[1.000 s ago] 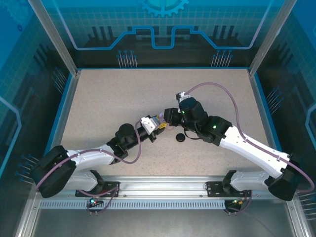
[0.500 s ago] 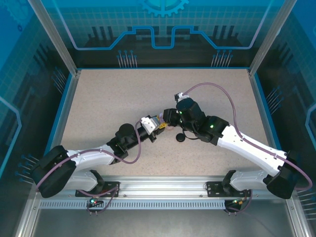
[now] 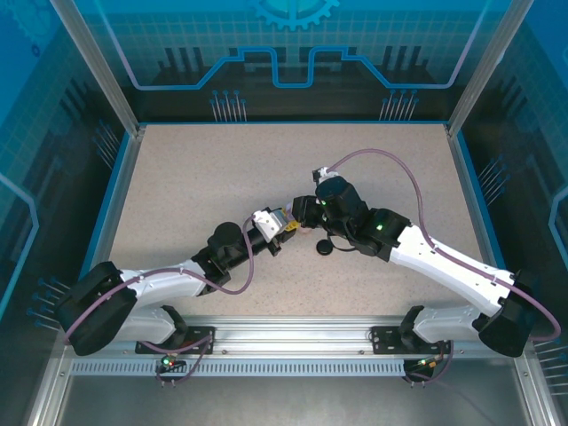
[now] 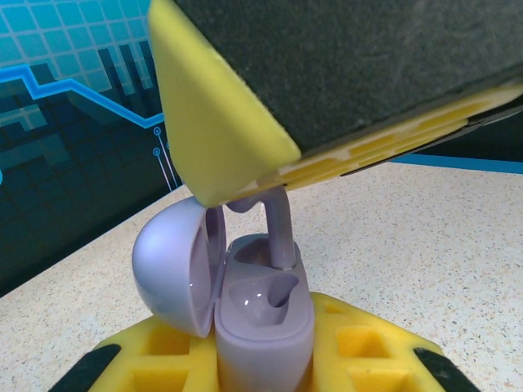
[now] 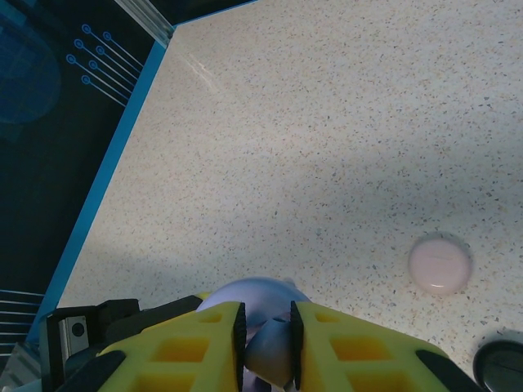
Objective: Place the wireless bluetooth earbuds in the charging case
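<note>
Right claw [image 5: 267, 331], clamped on a small lilac-purple stemmed earbud [image 4: 278, 229], has edged closer. Stem tip now meets the socket of the open lilac plastic charging case [image 4: 261, 327], pinched tight in left claw [image 3: 286, 224]. Seating looks imminent.

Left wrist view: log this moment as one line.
left gripper: shut on lilac case, lid open | right gripper: shut on lilac earbud, stem tip in case well | not seated

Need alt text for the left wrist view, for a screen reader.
An open lilac charging case, lid swung left, stands clamped in the yellow-fingered left gripper, while the right gripper from above holds a lilac earbud with its stem down in the case. Speckled table and blue-patterned wall behind.
</note>
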